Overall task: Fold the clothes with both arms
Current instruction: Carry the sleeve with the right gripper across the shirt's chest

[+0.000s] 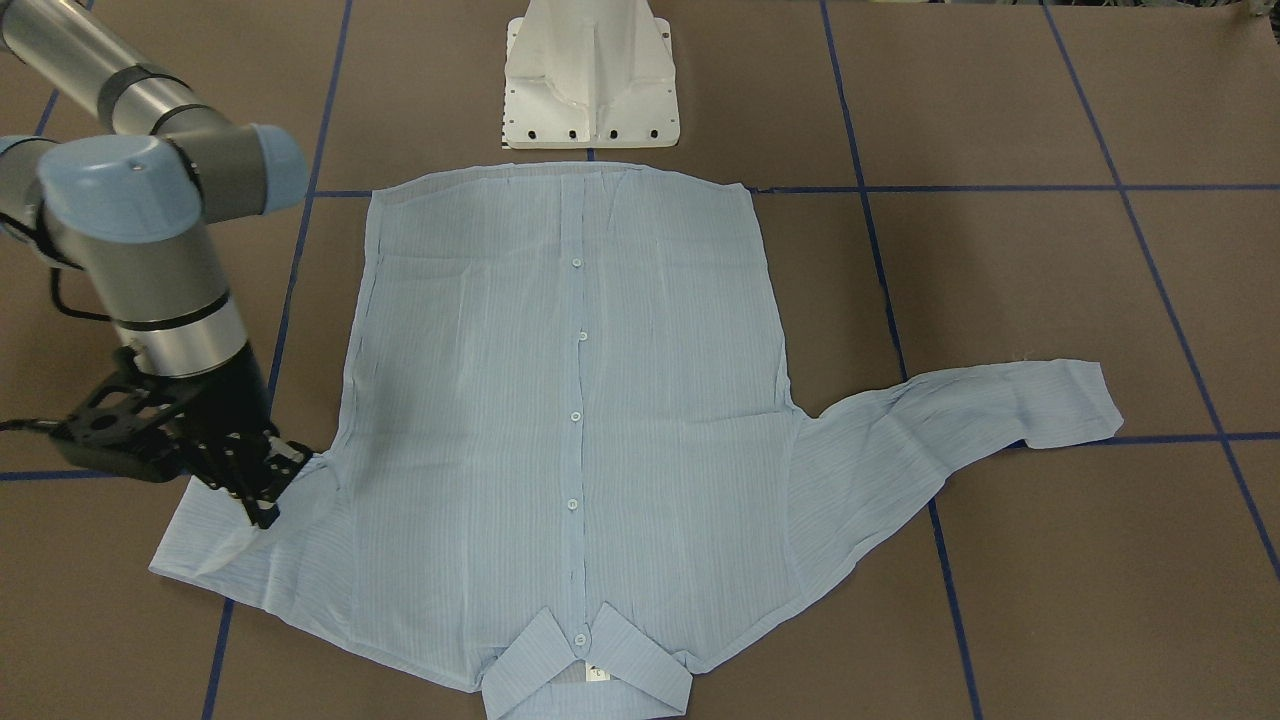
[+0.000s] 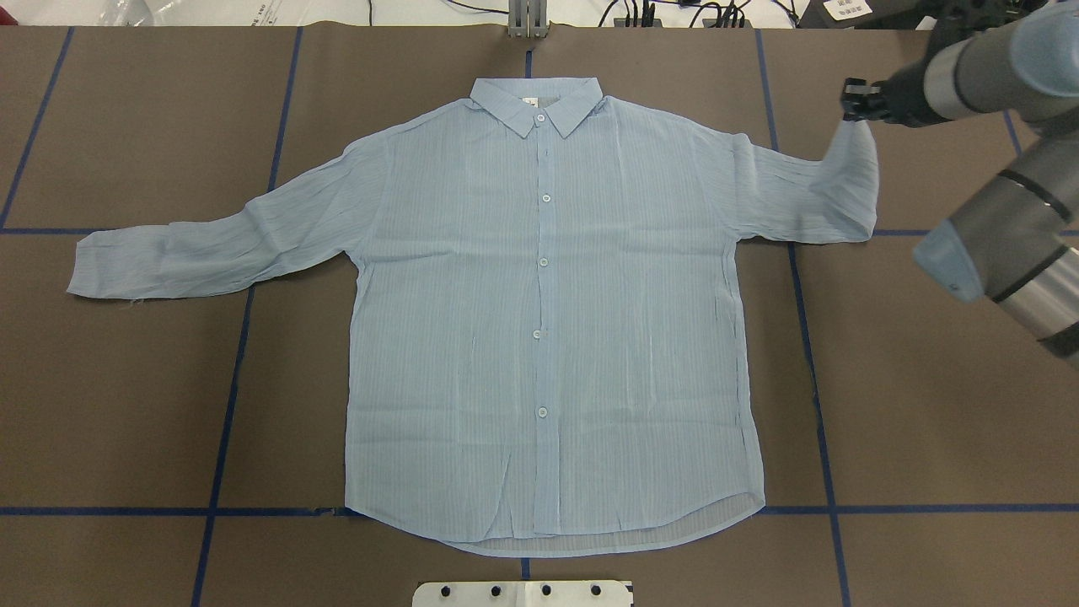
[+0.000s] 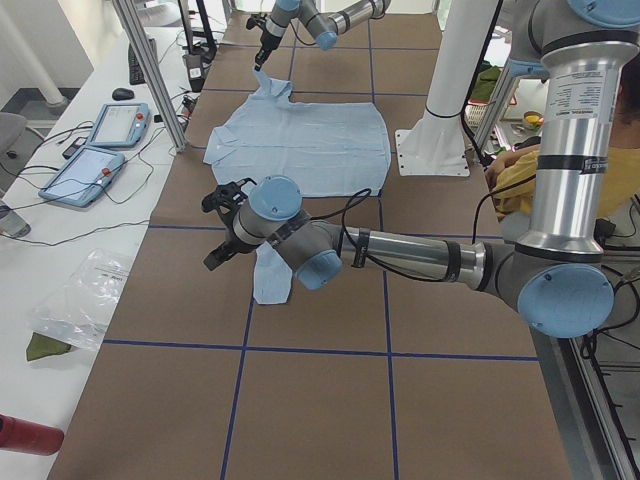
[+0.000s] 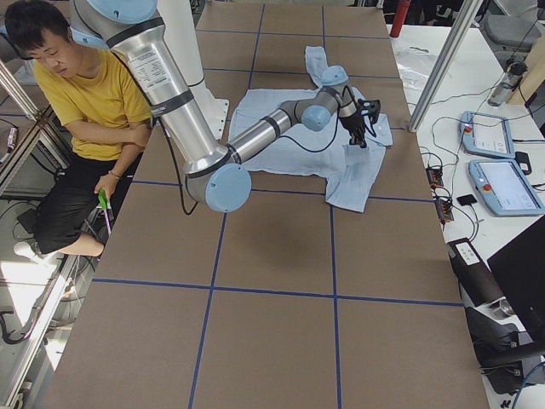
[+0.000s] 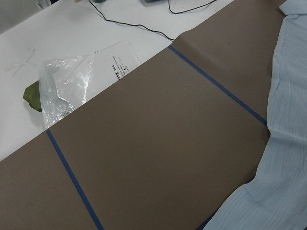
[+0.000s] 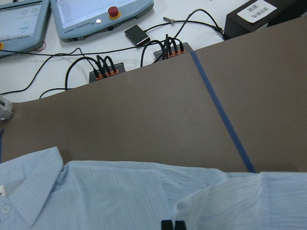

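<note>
Clearly, right claw (image 2: 853, 105) clamps shirt (image 2: 539, 337) by its sleeve; left claw (image 3: 218, 228): empty.

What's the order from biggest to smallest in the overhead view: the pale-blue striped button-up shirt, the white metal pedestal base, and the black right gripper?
1. pale-blue striped button-up shirt
2. white metal pedestal base, only its edge in frame
3. black right gripper

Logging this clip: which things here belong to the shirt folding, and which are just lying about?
Job: shirt; right gripper pinching one sleeve; left gripper near the other sleeve.
Lying about: plastic bag; control tablets; cable plugs; seated person.
</note>
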